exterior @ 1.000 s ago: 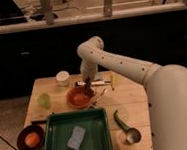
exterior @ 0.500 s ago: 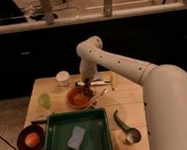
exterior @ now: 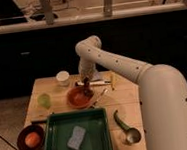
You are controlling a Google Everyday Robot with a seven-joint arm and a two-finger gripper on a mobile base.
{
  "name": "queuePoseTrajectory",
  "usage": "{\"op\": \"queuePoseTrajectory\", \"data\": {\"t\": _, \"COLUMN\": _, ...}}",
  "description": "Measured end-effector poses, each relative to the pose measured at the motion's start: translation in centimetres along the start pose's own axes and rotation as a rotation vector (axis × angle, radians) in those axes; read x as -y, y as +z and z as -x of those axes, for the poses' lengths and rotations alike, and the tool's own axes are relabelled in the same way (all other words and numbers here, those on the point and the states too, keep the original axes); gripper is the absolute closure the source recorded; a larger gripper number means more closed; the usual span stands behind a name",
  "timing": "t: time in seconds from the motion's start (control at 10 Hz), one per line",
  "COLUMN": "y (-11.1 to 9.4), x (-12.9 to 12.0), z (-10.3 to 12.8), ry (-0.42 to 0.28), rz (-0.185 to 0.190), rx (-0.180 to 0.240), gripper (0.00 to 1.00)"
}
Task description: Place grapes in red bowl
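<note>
The red bowl (exterior: 78,98) sits on the wooden table (exterior: 50,86), left of centre, just behind the green tray. My gripper (exterior: 87,86) hangs over the bowl's right rim, pointing down from the white arm. It is shut on the grapes (exterior: 88,91), a small dark clump at its tips, just above the bowl's inner right side. The fingers partly cover the grapes.
A green tray (exterior: 100,134) with a blue-grey sponge (exterior: 76,137) fills the front. A maroon bowl (exterior: 24,135) holding an orange fruit (exterior: 32,139) stands front left. A white cup (exterior: 62,77), a green cup (exterior: 44,100), cutlery (exterior: 100,82) and a green-handled scoop (exterior: 126,129) lie around.
</note>
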Motion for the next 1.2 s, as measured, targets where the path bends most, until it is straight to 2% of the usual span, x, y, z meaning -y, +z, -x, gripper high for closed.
{"op": "queuePoseTrajectory", "data": {"t": 1.2, "y": 0.61, "x": 0.43, "z": 0.51, "ry": -0.088, "rz": -0.012, "rx": 0.076, "gripper": 0.98}}
